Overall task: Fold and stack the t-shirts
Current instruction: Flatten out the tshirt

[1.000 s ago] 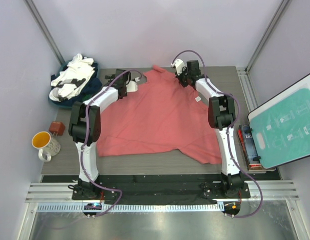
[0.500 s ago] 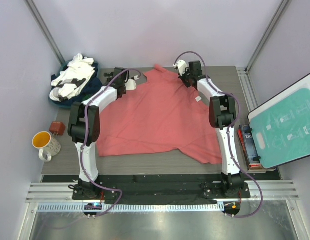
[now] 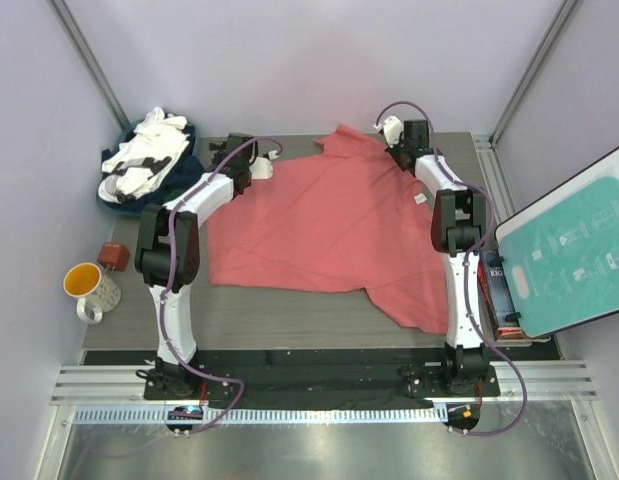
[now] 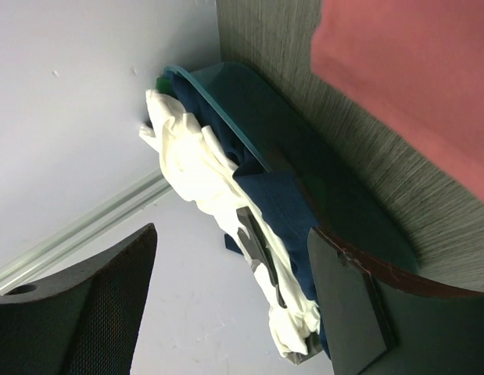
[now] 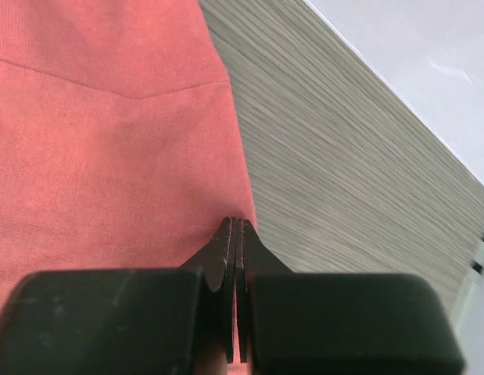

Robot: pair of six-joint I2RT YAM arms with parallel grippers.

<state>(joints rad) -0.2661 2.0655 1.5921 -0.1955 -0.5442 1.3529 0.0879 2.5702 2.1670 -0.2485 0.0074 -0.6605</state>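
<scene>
A coral-red t-shirt (image 3: 329, 220) lies spread on the grey table (image 3: 289, 310), with a small white tag (image 3: 421, 198) near its right side. My right gripper (image 3: 399, 155) is at the shirt's far right corner. In the right wrist view it (image 5: 235, 223) is shut, pinching the edge of the red cloth (image 5: 109, 141). My left gripper (image 3: 257, 170) is at the far left, just off the shirt's left edge. In the left wrist view it (image 4: 230, 234) is open and empty. White (image 4: 187, 156) and navy (image 4: 281, 203) shirts lie piled beyond it.
The white and navy pile sits in a dark teal bin (image 3: 147, 158) on the table's far left corner. An orange-lined mug (image 3: 89, 288) and a small brown object (image 3: 113, 255) stand on the table's left side. A teal board (image 3: 574, 250) and a dark box (image 3: 494, 285) are at the right.
My right gripper has moved right along the far edge, dragging the red shirt with it. The shirt's left edge has slid away from my left gripper, which stayed almost still.
</scene>
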